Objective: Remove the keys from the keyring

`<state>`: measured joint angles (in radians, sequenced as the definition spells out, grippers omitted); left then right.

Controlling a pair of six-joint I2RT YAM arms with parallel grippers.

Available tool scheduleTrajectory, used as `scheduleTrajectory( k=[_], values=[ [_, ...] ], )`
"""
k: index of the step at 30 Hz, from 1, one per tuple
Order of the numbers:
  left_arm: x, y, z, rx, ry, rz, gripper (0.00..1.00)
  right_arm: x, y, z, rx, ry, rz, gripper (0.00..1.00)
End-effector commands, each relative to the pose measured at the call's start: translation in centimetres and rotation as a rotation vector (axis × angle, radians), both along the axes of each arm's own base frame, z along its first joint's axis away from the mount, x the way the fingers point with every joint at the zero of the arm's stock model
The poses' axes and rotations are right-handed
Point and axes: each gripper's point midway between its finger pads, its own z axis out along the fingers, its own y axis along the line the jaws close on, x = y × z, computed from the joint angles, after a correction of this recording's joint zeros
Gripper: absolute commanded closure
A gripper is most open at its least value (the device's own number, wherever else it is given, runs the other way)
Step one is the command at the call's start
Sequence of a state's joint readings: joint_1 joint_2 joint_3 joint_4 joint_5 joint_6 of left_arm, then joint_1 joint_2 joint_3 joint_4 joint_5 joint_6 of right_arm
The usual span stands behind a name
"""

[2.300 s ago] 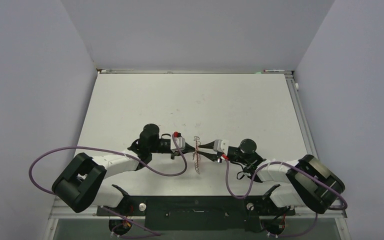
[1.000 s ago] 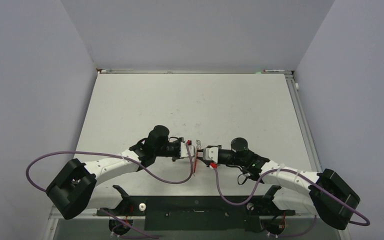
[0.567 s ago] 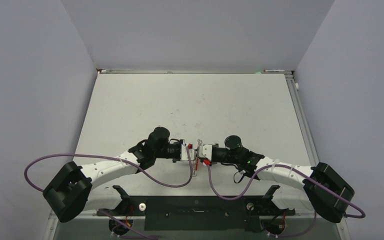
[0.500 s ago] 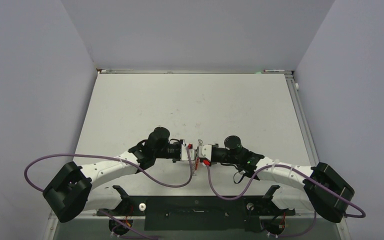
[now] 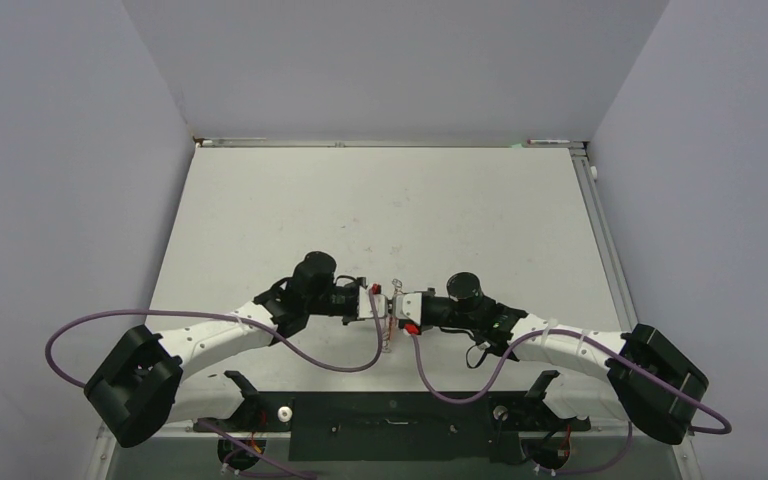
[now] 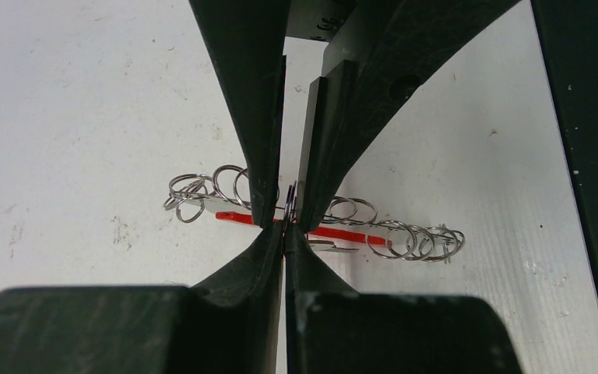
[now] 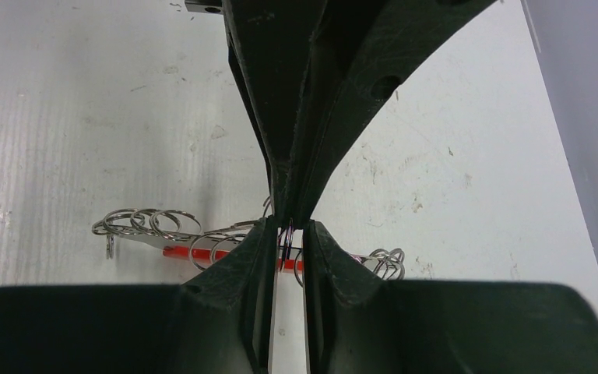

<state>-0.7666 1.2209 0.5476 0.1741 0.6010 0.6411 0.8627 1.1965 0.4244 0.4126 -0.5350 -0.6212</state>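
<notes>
Left gripper point(image 6: 284, 232) is clamped tight on the keyring point(image 6: 290, 201), near-centre of the table point(image 5: 390, 200). Right gripper point(image 7: 287, 234) is narrowed around the same ring, can't tell if it's actually biting. The thing's light, thin stiff wire, probably slippery and floppy as a chain, so I'd pinch a ring flat-on right beside the keys point(image 6: 333, 247). Scuffed flat white top, plain grey walls point(image 5: 60, 150) close on three sides.

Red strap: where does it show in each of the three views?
Top external: red strap, a faint thin line just below centre.
Left wrist: level streak at mid-height, mostly right of centre.
Right wrist: level, lower middle, partly hidden.
Shared landmark: the string of silver rings alongside it.
</notes>
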Motion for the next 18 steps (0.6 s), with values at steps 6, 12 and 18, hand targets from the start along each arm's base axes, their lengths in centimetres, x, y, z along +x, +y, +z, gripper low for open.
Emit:
scheduleTrajectory(
  k=[6,12,18],
  values=[
    [0.01,0.12,1.63,-0.057,-0.025,-0.013,1.00,0.25,0.35,1.78,0.046,-0.033,0.029,0.85],
    [-0.10,-0.05,1.67,-0.060,-0.027,-0.027,1.00,-0.21,0.22,2.46,0.077,-0.027,0.044,0.65],
    [-0.10,-0.06,1.66,-0.059,-0.028,-0.028,1.00,-0.26,0.34,2.35,0.073,-0.021,0.051,0.67]
  ],
)
